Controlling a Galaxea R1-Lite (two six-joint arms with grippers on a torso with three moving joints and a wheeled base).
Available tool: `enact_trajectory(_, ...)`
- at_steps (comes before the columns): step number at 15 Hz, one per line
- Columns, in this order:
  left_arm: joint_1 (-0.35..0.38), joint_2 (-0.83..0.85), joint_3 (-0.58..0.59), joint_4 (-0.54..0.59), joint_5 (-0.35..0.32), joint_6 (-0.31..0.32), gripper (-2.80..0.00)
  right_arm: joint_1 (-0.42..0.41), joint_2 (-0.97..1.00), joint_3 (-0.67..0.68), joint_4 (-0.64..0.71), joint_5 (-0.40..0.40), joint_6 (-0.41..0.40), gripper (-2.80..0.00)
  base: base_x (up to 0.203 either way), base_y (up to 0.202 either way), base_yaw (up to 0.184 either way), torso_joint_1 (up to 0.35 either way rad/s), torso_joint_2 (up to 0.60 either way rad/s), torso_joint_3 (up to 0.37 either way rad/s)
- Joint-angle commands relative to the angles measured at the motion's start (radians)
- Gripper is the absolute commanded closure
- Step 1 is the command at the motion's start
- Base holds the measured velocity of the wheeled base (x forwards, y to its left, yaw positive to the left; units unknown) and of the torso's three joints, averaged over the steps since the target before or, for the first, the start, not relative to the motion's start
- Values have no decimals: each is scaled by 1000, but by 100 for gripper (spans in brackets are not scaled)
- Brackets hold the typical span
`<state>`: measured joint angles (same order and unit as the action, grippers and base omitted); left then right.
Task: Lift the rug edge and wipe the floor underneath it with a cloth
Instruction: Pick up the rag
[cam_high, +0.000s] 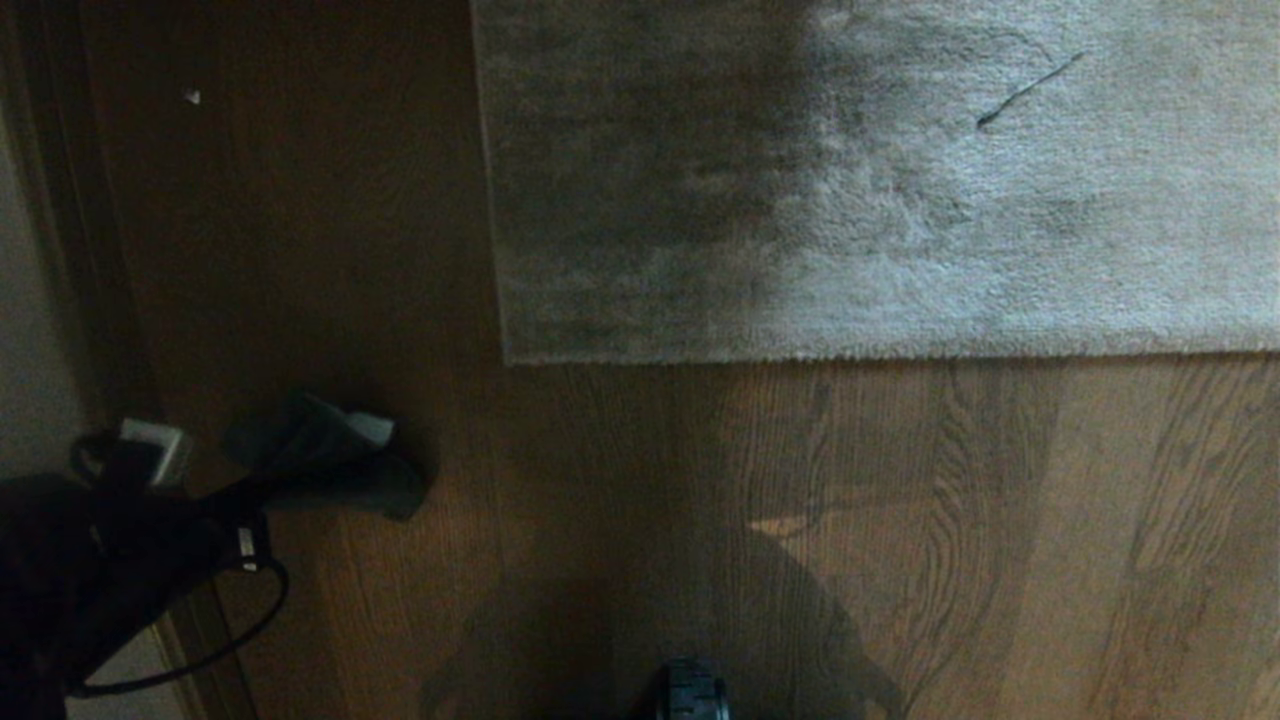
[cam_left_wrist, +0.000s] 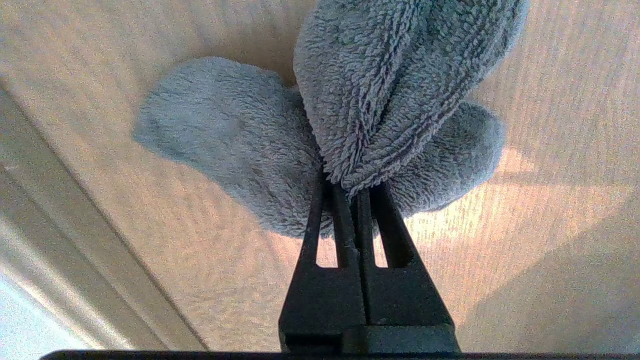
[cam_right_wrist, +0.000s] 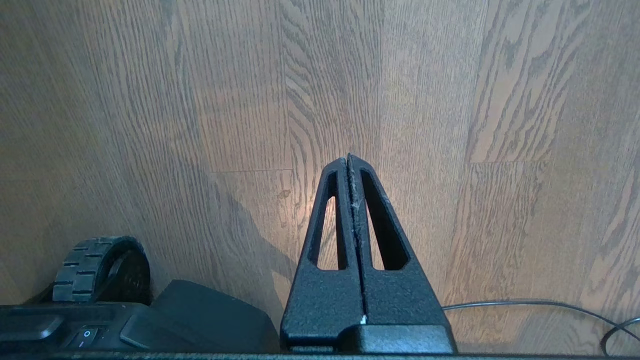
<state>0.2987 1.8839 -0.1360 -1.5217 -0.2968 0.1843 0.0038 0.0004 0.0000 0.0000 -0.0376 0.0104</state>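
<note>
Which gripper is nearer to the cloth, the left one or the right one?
Left. The left gripper is shut on the cloth, holding it above the floor. The right gripper is shut and empty over bare floor, with no cloth near it.

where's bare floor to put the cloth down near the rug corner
Bare floor runs along the rug hem, out to the right. A narrower strip lies left of the rug. Lower left is crowded: the left tool, shut on the cloth, and its cable.
</note>
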Motion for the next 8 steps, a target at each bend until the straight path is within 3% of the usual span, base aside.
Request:
enact_trajectory(1,31,-33,13,-48,-2,1,0,1,0,0,0,-1,0,0,0,0,0,0,0,0)
enact_trajectory(8,53,-127,56,-48,-14,0,0,1,0,0,0,1,0,0,0,0,0,0,0,0)
